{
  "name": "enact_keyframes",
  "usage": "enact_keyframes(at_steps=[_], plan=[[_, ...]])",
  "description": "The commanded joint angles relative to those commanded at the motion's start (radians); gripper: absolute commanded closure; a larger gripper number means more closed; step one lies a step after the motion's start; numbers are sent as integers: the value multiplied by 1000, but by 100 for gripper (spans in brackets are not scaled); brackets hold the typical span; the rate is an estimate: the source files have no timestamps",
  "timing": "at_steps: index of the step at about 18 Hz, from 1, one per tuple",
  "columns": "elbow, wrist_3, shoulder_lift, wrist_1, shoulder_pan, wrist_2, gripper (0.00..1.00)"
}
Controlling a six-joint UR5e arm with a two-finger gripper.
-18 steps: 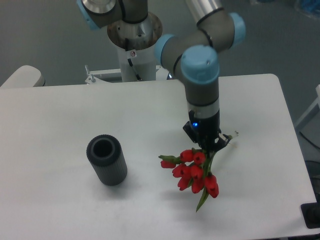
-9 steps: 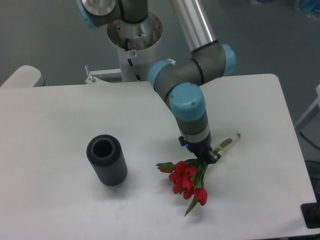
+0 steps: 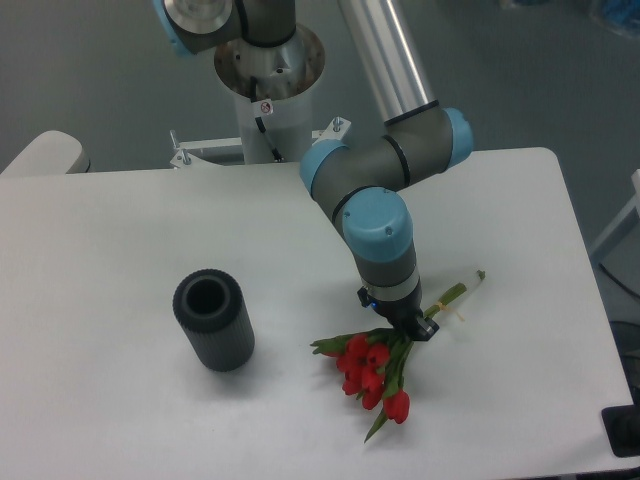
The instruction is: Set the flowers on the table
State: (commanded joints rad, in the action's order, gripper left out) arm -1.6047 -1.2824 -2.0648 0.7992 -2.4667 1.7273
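The flowers [image 3: 372, 371], a bunch of red tulips with green leaves, lie low over the white table [image 3: 110, 230] right of centre, near its front edge. Their heads point toward the front, and the long green stems [image 3: 455, 292] run back and to the right. My gripper [image 3: 405, 327] comes straight down on the bunch where the stems meet the heads and is shut on it. The wrist hides the fingertips, and I cannot tell whether the tulip heads touch the tabletop.
A dark grey ribbed cylinder [image 3: 213, 320] stands upright on the left half of the table, open end up, well apart from the flowers. The robot's base column [image 3: 268, 85] rises behind the far edge. A dark object [image 3: 622, 432] sits off the front right corner.
The arm has lowered and folded toward the table over the last second. The flowers have come down with it and shifted slightly left and toward the front edge.
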Motion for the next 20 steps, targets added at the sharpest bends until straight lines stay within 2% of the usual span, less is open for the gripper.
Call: enact_keyframes(at_steps=[1, 3, 6, 7, 10, 13, 16, 20], plan=[[18, -2, 6, 2, -2, -24, 4], [57, 9, 17, 6, -11, -148, 4], [98, 6, 38, 49, -40, -179, 1], [124, 6, 40, 92, -46, -187, 1], [254, -5, 38, 263, -55, -198, 1], [363, -8, 29, 388, -95, -268, 1], [390, -90, 37, 432, -155, -344, 1], [393, -216, 45, 468, -210, -345, 0]])
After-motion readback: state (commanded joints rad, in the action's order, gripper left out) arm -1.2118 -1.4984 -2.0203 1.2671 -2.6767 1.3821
